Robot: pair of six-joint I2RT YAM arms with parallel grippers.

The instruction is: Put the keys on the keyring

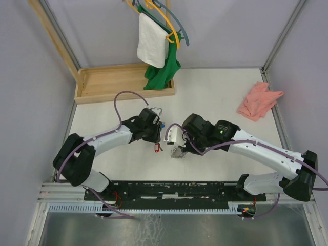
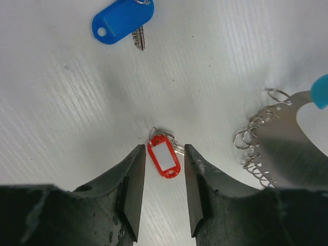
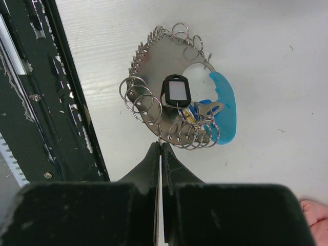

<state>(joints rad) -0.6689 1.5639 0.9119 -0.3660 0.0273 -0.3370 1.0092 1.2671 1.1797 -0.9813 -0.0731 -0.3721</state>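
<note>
The red key (image 2: 164,161) lay on the white counter (image 1: 215,97) near its front edge, inside the open left end effector (image 2: 164,149). The closed right end effector (image 3: 159,148) sat at the keyring (image 3: 164,61).

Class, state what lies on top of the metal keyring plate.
A black tag lies on the plate, with a silver key beside it. The plate's surface beneath the tag is covered.

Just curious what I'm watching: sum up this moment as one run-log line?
left pincer: open astride red key on table | right pincer: shut on keyring | blue key: lying apart
</note>
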